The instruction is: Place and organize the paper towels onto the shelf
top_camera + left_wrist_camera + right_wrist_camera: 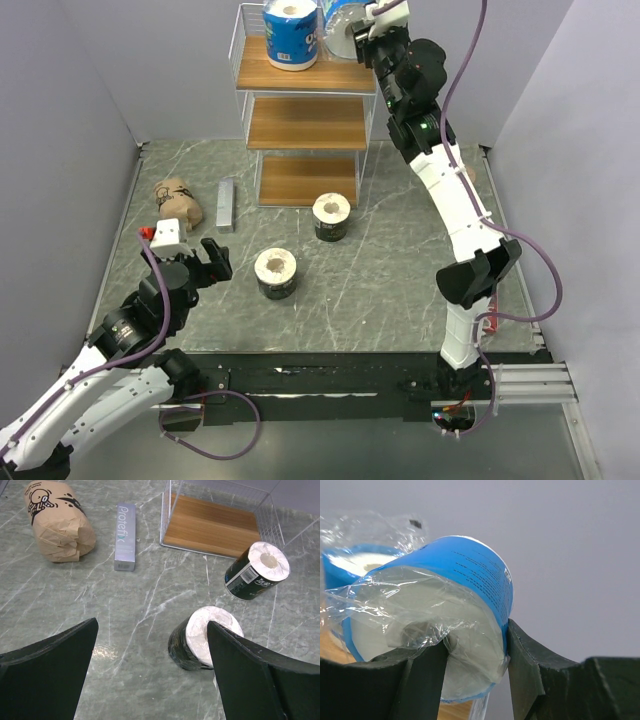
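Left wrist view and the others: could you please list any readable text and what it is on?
"Protefix": on the flat grey bar.
Label on the black roll: too small to read.
Print on the kraft roll: illegible.
Fine print on the blue roll: blurred.

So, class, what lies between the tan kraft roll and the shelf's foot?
One flat grey bar, apart from both, clearest in the top external view.

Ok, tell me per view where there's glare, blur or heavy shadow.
Top external: even light, sharp, only a soft shadow by the nearer black roll. Left wrist: table crisp, the left gripper open, its fingers dark silhouettes. Right wrist: glare on the clear wrap of the blue roll; the second blue roll behind it looks soft.
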Motion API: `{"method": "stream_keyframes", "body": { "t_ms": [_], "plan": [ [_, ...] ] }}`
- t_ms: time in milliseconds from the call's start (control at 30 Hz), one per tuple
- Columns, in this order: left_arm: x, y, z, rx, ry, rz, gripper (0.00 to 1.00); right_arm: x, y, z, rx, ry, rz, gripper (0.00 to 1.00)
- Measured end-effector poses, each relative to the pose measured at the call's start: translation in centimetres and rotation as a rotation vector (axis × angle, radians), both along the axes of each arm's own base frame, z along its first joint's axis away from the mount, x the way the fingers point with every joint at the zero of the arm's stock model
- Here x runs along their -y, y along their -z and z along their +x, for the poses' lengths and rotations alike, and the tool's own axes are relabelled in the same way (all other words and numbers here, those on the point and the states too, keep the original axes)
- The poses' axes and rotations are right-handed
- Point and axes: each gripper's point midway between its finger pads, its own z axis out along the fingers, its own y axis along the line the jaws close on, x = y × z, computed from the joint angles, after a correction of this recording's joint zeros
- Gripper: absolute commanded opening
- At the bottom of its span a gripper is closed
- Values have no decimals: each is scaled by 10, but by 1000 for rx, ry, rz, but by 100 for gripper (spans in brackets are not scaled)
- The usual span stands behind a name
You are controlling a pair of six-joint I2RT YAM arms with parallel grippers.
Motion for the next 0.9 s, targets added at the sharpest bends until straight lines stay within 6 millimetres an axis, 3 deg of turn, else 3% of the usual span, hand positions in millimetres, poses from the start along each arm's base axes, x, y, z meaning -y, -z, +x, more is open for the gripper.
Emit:
{"method": "stream_keyframes", "body": {
  "t_ms": [100,433,700,900],
  "plan": [
    [0,-1,0,3,0,-3,97,3,8,9,-11,9,-9,24],
    [-1,-2,-1,6,-1,-8,96,5,6,10,-6,17,-6,25],
    [-1,-2,-1,9,-1,-11,96,-8,33,33,-49,8,-31,25],
    [-1,-2,-1,9,-1,-11,96,-14,44,37,-75,1,-45,25]
  ]
}}
